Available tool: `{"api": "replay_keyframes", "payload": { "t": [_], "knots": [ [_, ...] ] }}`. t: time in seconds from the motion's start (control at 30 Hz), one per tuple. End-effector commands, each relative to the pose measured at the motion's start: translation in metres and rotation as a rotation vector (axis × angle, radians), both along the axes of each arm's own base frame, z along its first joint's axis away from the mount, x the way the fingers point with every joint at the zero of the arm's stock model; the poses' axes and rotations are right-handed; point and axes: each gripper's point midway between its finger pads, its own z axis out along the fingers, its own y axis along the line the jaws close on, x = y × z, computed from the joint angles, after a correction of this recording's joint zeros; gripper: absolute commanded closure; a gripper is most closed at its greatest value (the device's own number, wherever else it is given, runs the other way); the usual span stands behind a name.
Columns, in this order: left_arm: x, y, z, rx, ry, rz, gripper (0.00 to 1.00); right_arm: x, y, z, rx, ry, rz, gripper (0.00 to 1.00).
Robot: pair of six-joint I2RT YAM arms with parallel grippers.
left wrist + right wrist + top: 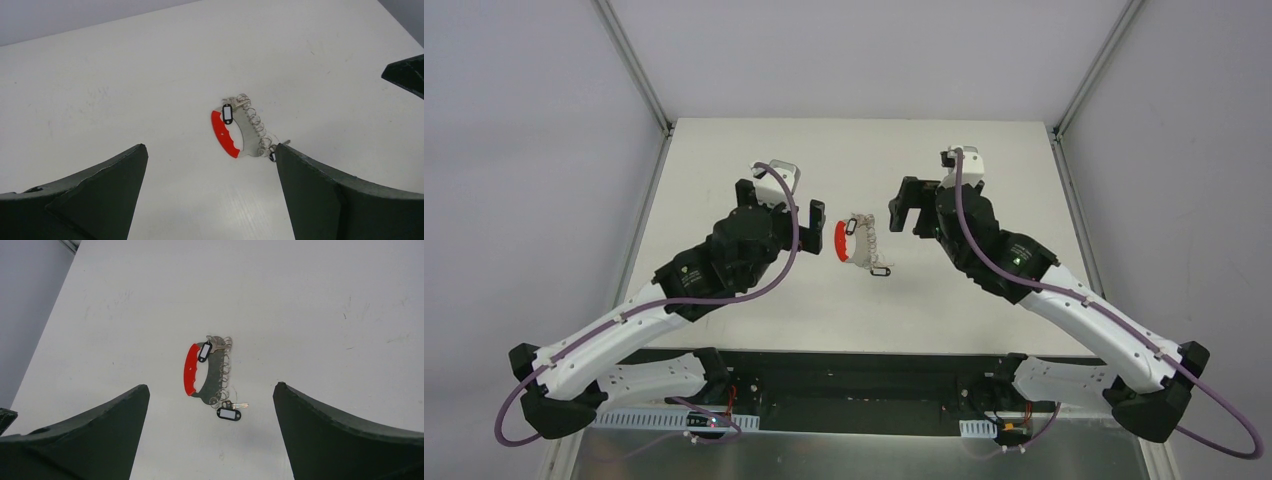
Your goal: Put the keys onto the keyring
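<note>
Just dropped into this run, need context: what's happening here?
Two arms face a keyring lying flat in the middle of the table. The left end effector and the right end effector hover on either side of it, both open and touching nothing. One black-tagged key lies at the keyring's near end by the last wire loop; whether it is threaded on cannot be told. A second black tag sits at the far end beside the red grip.
</note>
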Motion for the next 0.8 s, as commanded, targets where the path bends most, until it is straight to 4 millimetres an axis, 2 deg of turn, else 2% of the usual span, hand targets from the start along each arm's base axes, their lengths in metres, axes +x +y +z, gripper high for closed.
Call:
{"api": "replay_keyframes", "payload": {
  "t": [0.0, 0.17, 0.3, 0.47, 0.67, 0.77],
  "knots": [
    [0.005, 0.017, 0.011, 0.035, -0.043, 0.084, 0.0, 0.006, -0.009, 0.008, -0.006, -0.02, -0.074, 0.01],
    [0.007, 0.017, 0.01, 0.052, -0.05, 0.087, 0.0, 0.006, -0.004, 0.0, -0.018, -0.016, -0.05, 0.01],
    [0.008, 0.019, 0.009, 0.046, -0.056, 0.101, 0.0, 0.018, -0.015, -0.004, -0.078, -0.028, -0.14, 0.01],
    [0.009, 0.019, 0.006, 0.038, -0.072, 0.104, 0.0, 0.023, -0.017, -0.003, -0.091, -0.03, -0.185, 0.01],
    [0.008, 0.022, 0.006, 0.036, -0.082, 0.108, 0.0, 0.019, -0.01, 0.001, -0.068, -0.049, -0.137, 0.01],
    [0.008, 0.021, 0.007, 0.029, -0.085, 0.1, 0.0, 0.025, -0.019, 0.0, -0.122, -0.076, -0.225, 0.01]
  ]
}}
